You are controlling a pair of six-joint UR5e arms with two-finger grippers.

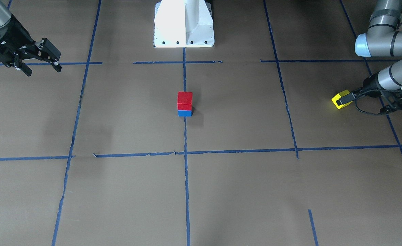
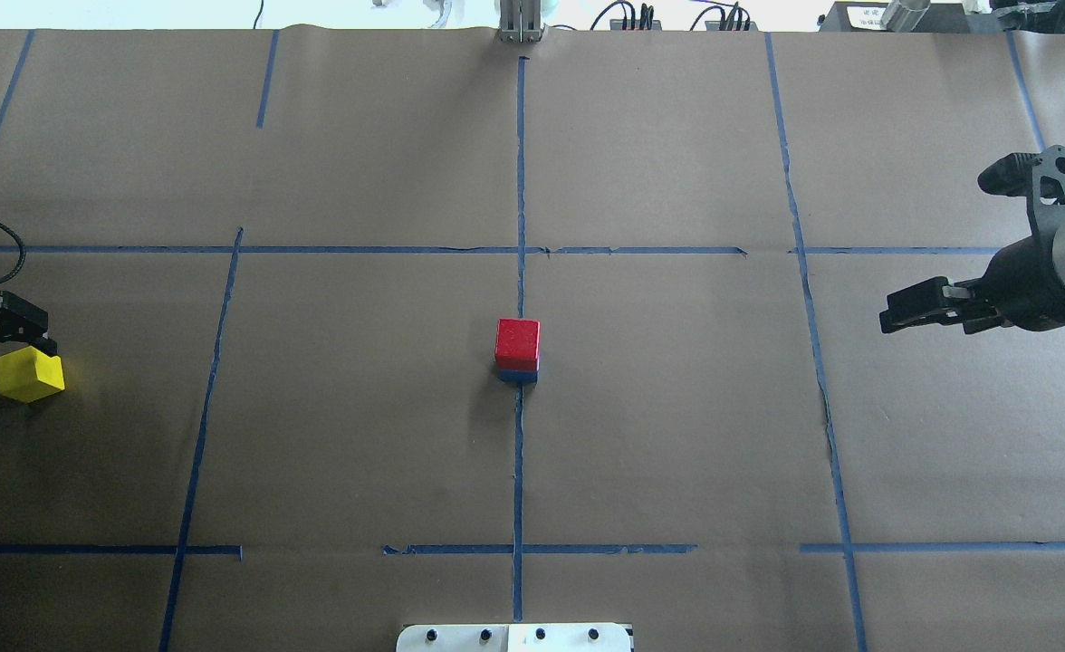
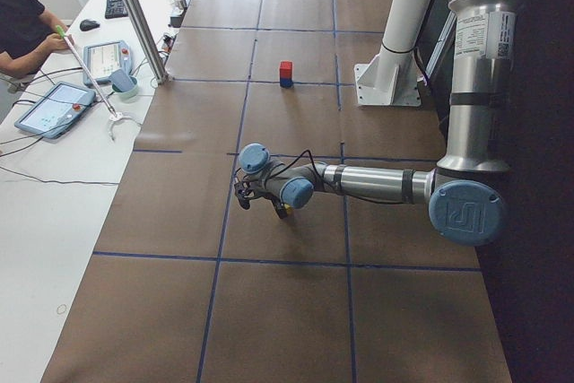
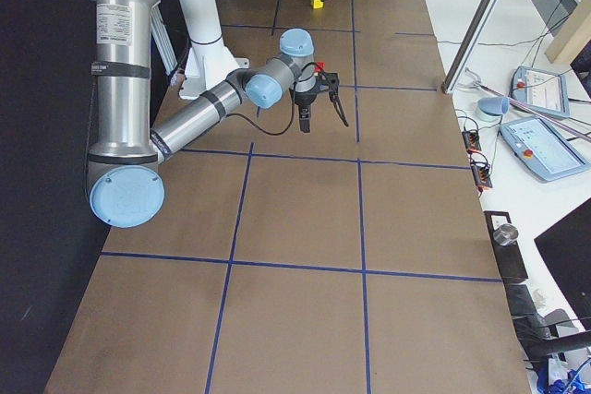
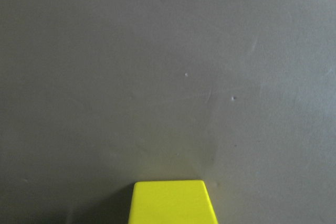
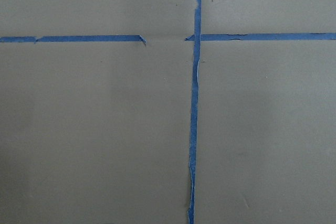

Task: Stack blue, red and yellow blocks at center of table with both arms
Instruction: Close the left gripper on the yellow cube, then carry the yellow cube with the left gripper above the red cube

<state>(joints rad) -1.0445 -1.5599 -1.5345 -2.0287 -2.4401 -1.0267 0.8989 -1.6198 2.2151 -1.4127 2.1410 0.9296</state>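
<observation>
Brown tabletop [image 2: 360,435], squared off by blue tape [image 2: 520,181], carries 3 blocks: at its centre, on the middle tape line, 1 red block [image 2: 517,342] sits squarely on 1 blue block [image 2: 517,374], a stack of 2, while 1 yellow block [image 2: 30,376] lies well apart near the edge on the robot's left. Of the 2 hands, the left hand [image 2: 5,355] is down at the yellow block with 1 black finger [image 1: 344,98] against its side, though it has not yet closed on it. At the opposite side the right hand [image 1: 43,69] hangs above the tabletop, its 2 fingers spread apart and holding nothing.
</observation>
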